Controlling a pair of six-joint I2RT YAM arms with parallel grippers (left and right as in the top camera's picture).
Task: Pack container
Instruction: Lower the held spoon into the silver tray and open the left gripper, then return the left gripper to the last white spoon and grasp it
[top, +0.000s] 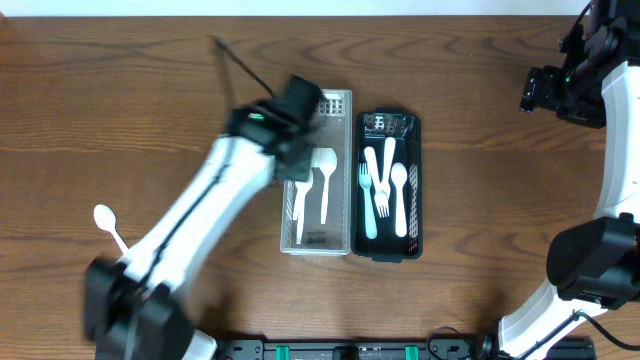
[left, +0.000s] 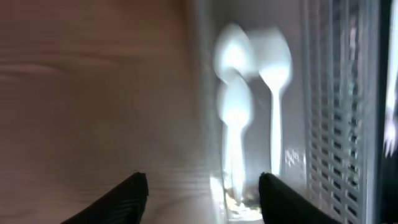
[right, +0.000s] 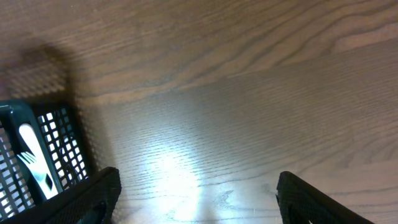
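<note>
A clear slotted container (top: 338, 101) at the table's middle holds white spoons (top: 324, 180). A black basket (top: 413, 240) right of it holds white forks and a spoon (top: 384, 190). A loose white spoon (top: 108, 224) lies on the table at the left. My left gripper (top: 296, 150) hovers over the clear container's left side, open and empty. In the left wrist view its fingers (left: 203, 196) straddle the container's left wall, with blurred white spoons (left: 235, 112) beyond. My right gripper (top: 540, 90) is far right, open and empty over bare wood (right: 199, 193).
The black basket's corner (right: 56, 149) with a fork shows at the left of the right wrist view. A thin dark cable (top: 238, 62) runs along the left arm. The robot bases stand at the front edge (top: 350, 350).
</note>
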